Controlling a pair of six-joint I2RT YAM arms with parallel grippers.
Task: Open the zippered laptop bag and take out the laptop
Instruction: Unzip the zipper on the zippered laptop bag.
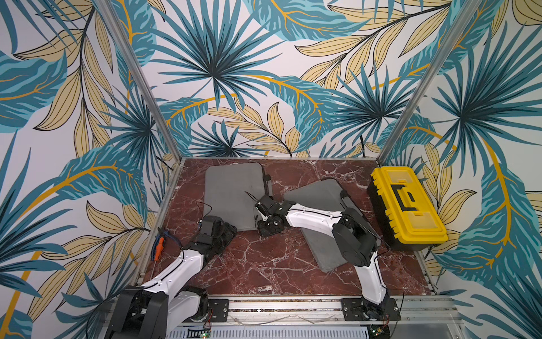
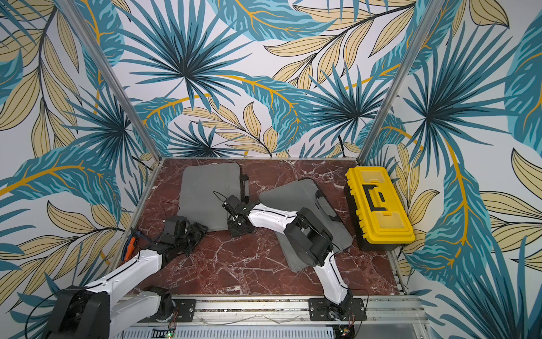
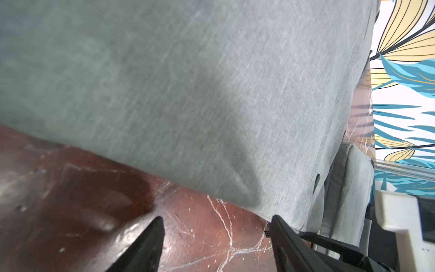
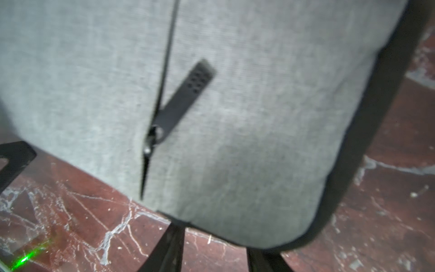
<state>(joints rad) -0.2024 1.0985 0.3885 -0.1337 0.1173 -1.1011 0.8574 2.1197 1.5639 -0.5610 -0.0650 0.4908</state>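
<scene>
Both arms reach low across the marble tabletop [image 1: 264, 264] to the near edge of the rear gray laptop bag [image 1: 231, 196], which lies flat. The left gripper [image 3: 216, 219] stands wide at its near-left corner, holding nothing. The right gripper [image 4: 215, 237], narrower but apart, meets the near-right corner close to the zipper pull [image 4: 186, 94]. A second gray bag [image 1: 316, 193] lies under the right forearm, with bare marble in front.

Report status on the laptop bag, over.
Left gripper open at near edge of bag. Right gripper open at its near corner, by the zipper pull. Bag flat, nothing out. Second bag under right arm; toolbox off to the side.
</scene>
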